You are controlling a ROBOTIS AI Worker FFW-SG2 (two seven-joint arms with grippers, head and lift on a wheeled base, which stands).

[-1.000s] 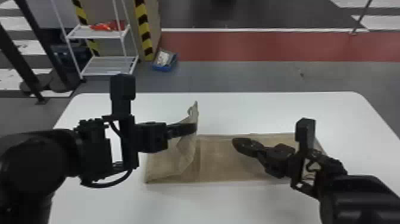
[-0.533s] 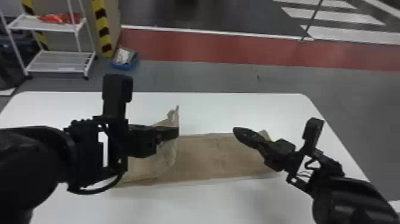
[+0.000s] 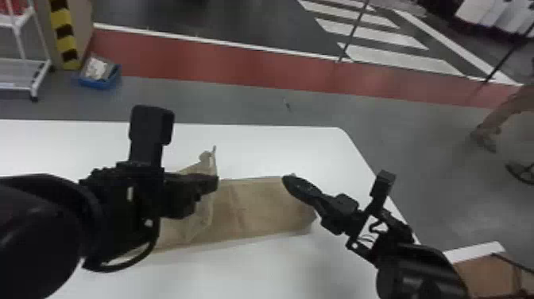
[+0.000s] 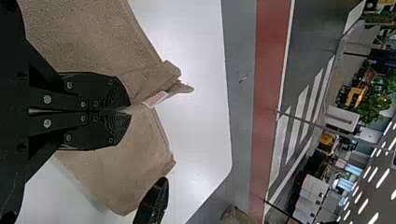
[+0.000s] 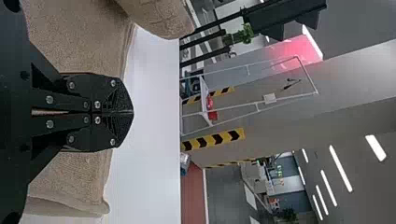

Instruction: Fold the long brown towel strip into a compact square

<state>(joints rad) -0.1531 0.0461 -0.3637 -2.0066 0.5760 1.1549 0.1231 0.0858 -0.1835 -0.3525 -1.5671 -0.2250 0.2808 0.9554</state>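
The lifted end of the towel strip (image 3: 262, 206) is now shifted farther right, clamped between the left gripper's (image 3: 217, 183) fingers. The right gripper's (image 3: 286, 181) fingertips are pressed together.

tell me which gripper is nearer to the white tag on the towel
Left. The left gripper pinches the towel's raised part, with the white tag just past its fingertips; the right gripper is farther off, toward the towel's right end.
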